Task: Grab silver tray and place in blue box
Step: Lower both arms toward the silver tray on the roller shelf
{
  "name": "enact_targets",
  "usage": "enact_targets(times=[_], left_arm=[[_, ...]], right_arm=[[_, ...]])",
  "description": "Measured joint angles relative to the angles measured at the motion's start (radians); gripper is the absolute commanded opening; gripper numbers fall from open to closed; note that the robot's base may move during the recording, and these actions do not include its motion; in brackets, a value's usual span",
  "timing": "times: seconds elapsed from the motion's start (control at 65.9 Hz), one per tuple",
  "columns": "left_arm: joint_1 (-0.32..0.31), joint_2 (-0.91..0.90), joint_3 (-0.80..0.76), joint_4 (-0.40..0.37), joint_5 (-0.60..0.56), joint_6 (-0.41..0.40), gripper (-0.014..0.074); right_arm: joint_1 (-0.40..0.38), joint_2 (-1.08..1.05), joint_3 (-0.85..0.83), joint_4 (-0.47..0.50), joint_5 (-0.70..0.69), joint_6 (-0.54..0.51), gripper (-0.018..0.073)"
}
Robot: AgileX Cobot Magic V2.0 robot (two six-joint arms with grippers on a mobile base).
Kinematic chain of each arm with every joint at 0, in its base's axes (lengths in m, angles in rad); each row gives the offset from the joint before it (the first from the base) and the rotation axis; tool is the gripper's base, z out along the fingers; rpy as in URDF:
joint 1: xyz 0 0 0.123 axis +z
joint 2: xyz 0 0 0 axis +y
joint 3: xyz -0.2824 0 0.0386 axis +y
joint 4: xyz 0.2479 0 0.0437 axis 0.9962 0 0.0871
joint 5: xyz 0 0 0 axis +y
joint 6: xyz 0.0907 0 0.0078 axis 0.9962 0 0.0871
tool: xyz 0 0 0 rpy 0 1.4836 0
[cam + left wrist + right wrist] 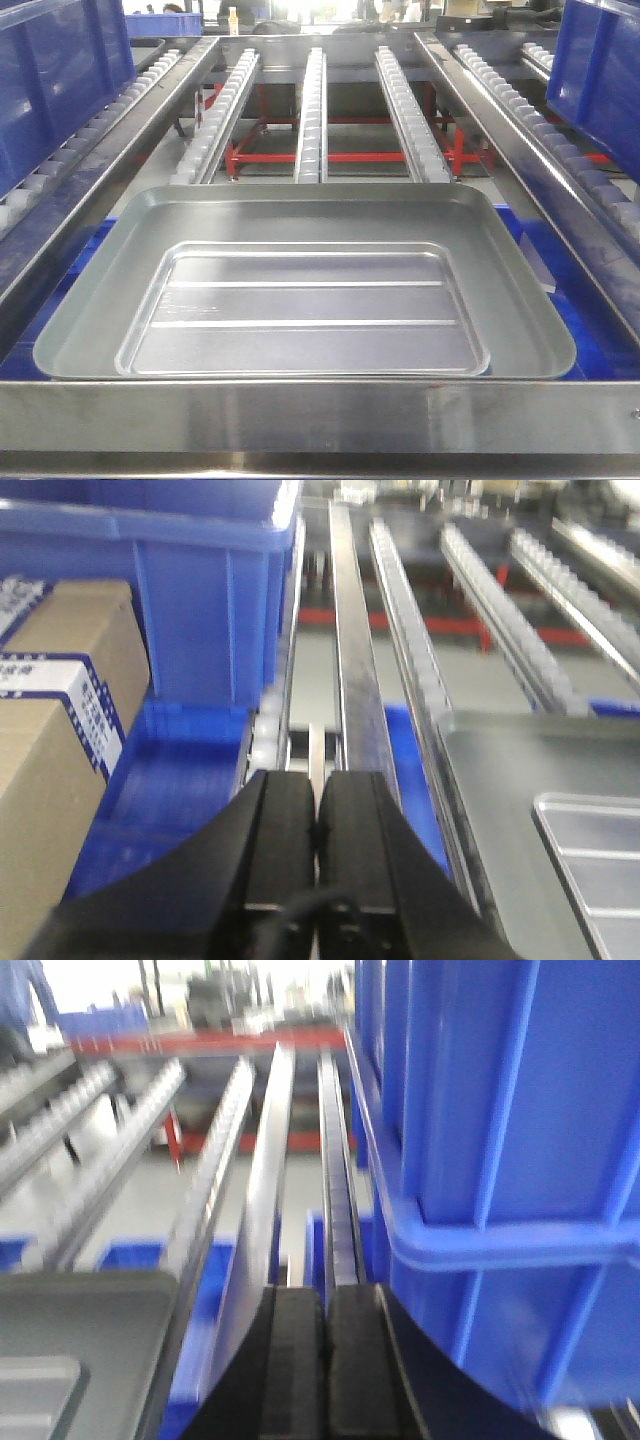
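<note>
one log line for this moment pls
silver tray: lying over blue box | left gripper: shut, empty | right gripper: shut, empty

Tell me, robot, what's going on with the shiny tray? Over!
Left gripper shut, empty. Right gripper shut, empty. Silver tray lying flat over the blue box, neither gripper touching it. Nothing on the tray.

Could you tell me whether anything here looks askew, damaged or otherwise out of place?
Nothing stands out. The silver tray lies flat, with no dents or spills visible, and the blue box shows beneath its corners. The left pincer and the right pincer are both shut and empty.
</note>
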Motion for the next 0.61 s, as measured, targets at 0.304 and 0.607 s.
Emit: enact_targets(times=[0.304,0.607], left_arm=[[0.000,0.486,-0.308,0.014,0.309,0.000,-0.0009],[0.000,0.898,-0.368,-0.191,0.329,0.000,-0.0009]], right_arm=[[0.000,0.537,-0.274,0.041,0.355,0.000,0.0053],[0.000,0.901,-0.325,0.082,0.444,0.000,0.0053]])
